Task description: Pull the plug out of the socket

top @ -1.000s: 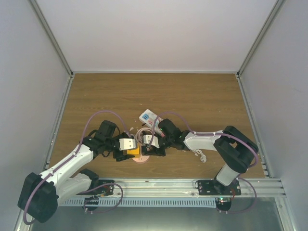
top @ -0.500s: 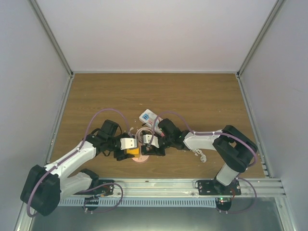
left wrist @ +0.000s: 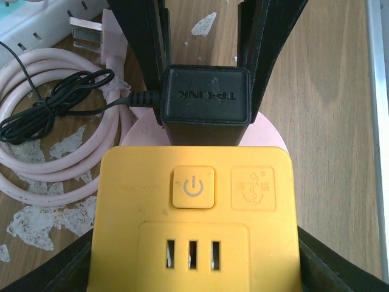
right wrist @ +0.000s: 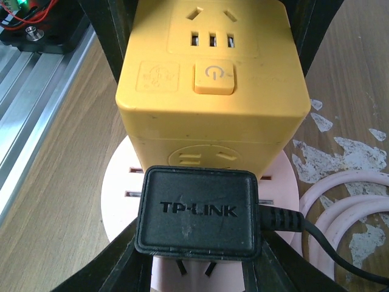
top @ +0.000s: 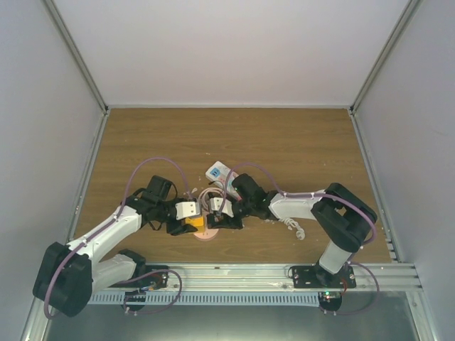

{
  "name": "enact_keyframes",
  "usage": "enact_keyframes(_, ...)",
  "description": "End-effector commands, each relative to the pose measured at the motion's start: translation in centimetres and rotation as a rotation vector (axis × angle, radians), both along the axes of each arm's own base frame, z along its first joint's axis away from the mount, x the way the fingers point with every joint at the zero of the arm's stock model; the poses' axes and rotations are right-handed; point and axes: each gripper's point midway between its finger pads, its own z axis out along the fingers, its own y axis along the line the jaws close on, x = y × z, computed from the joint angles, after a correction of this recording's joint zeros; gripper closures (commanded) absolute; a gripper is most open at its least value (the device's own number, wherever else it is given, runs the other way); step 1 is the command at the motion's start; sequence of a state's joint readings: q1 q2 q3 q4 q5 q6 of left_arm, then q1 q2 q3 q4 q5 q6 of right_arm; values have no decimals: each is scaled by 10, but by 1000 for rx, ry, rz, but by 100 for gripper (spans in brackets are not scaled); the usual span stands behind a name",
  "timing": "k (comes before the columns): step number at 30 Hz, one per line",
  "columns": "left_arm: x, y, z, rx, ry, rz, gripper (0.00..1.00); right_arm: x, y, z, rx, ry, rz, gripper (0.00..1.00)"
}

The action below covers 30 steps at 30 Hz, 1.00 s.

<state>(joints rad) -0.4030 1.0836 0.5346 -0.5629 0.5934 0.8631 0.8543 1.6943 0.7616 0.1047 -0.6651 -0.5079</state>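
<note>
- The black TP-LINK adapter (left wrist: 206, 94) is seated in the round pink socket, beside the yellow cube socket (left wrist: 194, 231). No gap shows between the two, so the plug is not yet out.
- The cube stands on the same pink socket (right wrist: 121, 182) on the wooden surface (top: 284, 142).
- Right hand (top: 213, 222): its fingers are clamped on the two flanks of the adapter.
- Left hand (top: 188, 224): its fingers press against opposite sides of the cube, which I take as a bracing grip.
- Step in hand, as I judge it: both grips are set and the pull is about to start.
- Next move: draw the adapter straight up, out of the pink socket and along its prongs, while the left hand holds the cube steady. A slanted pull could tip the pink socket.
- There is no true container. The pink socket holds the adapter; the cube's side outlet, top outlet and three small slots are empty.
- Beyond the cube lie a coiled pink cable (left wrist: 36, 176) and a white power strip (top: 219, 172).
</note>
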Motion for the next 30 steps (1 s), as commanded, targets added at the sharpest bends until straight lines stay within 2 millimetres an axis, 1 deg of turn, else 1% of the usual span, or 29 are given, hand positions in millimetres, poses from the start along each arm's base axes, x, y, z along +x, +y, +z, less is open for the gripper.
enact_keyframes(1,5,-22,42,-175,-79,-57,53,-1,-7,-24,-87,21,-6,99)
enact_keyframes(7,4,-18,40,-123,-198,-79,55,2,-6,-32,-120,55,-15,99)
enact_keyframes(11,4,-20,40,-93,-231,-80,55,5,-5,-37,-138,62,-30,99)
enact_keyframes(13,4,-23,43,-110,-214,-74,56,7,-5,-40,-147,63,-41,100)
enact_keyframes(17,1,-30,58,-183,-156,-68,56,11,-6,-43,-160,52,-56,99)
enact_keyframes(22,6,-26,65,-219,-101,-45,57,12,-8,-45,-170,40,-63,99)
enact_keyframes(24,11,-23,69,-233,-85,-21,57,12,-8,-47,-174,39,-64,99)
enact_keyframes(26,16,-22,79,-265,-71,-3,57,13,-8,-47,-173,36,-66,99)
enact_keyframes(28,16,-24,86,-294,-44,-7,57,13,-9,-47,-174,33,-67,100)
enact_keyframes(30,16,-24,85,-292,-36,-12,57,14,-9,-47,-176,31,-69,99)
